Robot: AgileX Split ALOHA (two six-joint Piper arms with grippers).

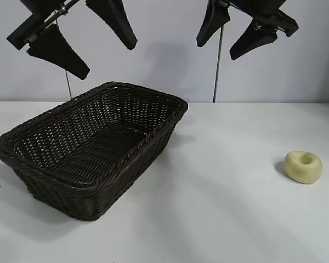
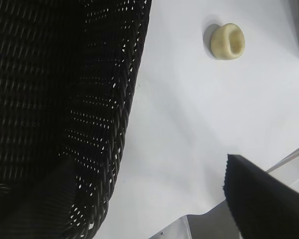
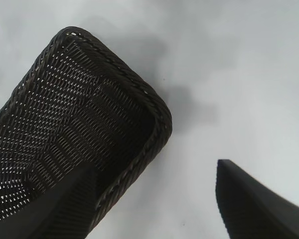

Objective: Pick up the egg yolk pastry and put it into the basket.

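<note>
Both arms hang high above the white surface (image 1: 219, 181), neither one touching anything; the left end effector (image 1: 96, 46) sits up over the near end of the basket (image 1: 93, 148), its two dark fingers spread well apart with only air between them; the right end effector (image 1: 236, 34) hangs at much the same height, off to the right of the left one, its fingers likewise parted and holding nothing.

The basket, dark brown woven wicker with flared sides and a braided rim, rests on the surface directly below and slightly forward of the left end effector; it lies below and well to the left of the right end effector; I can see nothing inside it.

The egg yolk pastry (image 1: 303, 166), a small pale yellow bun with a dimple in its top, sits on the bare surface well below the right end effector and somewhat to its right; it is well apart from the basket, and far from the left end effector, across the surface on the right side.

From the left wrist, the pastry (image 2: 227, 41) shows beyond the basket's wall (image 2: 114, 99), clear surface between them; from the right wrist, the basket's rim (image 3: 154, 107) lies under that end effector's spread fingers (image 3: 254, 204); the pastry is out of that view.
</note>
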